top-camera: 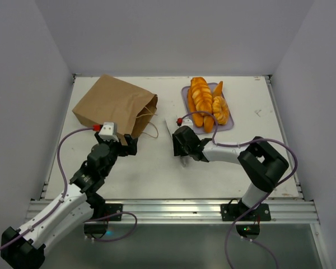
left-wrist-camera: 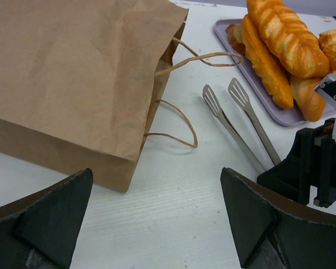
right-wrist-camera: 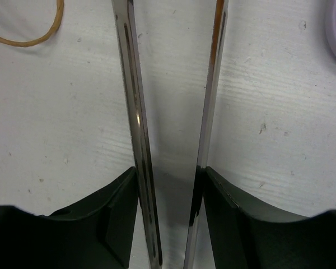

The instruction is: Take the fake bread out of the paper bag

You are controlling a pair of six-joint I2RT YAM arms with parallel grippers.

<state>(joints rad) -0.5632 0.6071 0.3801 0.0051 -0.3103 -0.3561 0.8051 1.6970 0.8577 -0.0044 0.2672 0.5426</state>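
The brown paper bag (top-camera: 115,103) lies on its side at the back left, its mouth and string handles (left-wrist-camera: 179,120) facing right; its inside is hidden. Several pieces of glossy orange fake bread (top-camera: 204,101) are piled on a lavender tray (top-camera: 228,124), also seen in the left wrist view as bread (left-wrist-camera: 280,39) on the tray (left-wrist-camera: 269,103). My left gripper (top-camera: 131,144) hovers wide open just in front of the bag's mouth, its jaws (left-wrist-camera: 157,171) holding nothing. My right gripper (right-wrist-camera: 169,171) presses on both arms of the metal tongs (right-wrist-camera: 135,112) low over the table.
The tongs (left-wrist-camera: 241,120) lie between the bag's handles and the tray, their flat tips pointing toward the bag. My right gripper (top-camera: 181,150) sits in the middle of the table. Grey walls close the table on three sides.
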